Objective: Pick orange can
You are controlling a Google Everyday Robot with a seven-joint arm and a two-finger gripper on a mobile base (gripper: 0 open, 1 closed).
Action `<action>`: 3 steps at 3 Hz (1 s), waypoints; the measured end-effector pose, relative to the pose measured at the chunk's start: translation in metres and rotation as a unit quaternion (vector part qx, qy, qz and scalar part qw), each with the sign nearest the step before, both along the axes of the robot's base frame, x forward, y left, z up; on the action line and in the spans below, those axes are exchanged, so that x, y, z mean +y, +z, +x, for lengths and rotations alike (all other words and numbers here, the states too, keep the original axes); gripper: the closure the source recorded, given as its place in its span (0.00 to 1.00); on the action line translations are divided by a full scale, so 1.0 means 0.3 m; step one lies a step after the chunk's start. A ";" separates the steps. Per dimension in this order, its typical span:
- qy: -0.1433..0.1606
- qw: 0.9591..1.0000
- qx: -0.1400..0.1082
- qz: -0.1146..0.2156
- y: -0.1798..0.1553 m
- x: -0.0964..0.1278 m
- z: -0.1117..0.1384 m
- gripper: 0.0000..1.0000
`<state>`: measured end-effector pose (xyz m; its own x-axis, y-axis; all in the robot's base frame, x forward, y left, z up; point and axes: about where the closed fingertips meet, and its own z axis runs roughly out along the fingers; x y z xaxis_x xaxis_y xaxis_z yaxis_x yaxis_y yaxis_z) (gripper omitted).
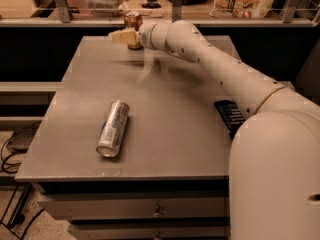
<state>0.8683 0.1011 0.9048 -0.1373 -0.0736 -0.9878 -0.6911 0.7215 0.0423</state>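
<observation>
I have the hand (121,35) stretched out to the far edge of the desk (175,149), and the orange can (133,20) is there too. It stands upright just before the dark gap under the shelf. The hand lies across the front of the can's lower half, so only the silvery rim and the coppery shoulder show above it. I cannot tell if the hand is clenched on the can or only placed around it, and I cannot tell if the can's base rests on the desk or is a little above it.

The arm (215,64) comes from my right side and goes in a long diagonal over the desk, because the can sits in the far part while the base is parked at the near corner. I think the sideways approach is a good one — an upright can is best taken at the middle of its body.

The silver can (113,128) lies on its side in the near-left part of the desk, well apart from the hand, so it does not disturb. A black flat packet (227,115) lies at the right edge, partly hidden by the arm.

My judgement: the task is at the grasping step. If the hold is not firm, the round can may slip — or tip backward off the far edge.
</observation>
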 end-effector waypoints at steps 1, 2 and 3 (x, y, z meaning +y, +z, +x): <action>0.000 1.000 -0.004 0.009 0.007 0.033 0.041 0.16; 0.000 1.000 -0.008 0.010 0.015 0.059 0.066 0.41; -0.006 1.000 -0.012 0.010 0.027 0.058 0.073 0.64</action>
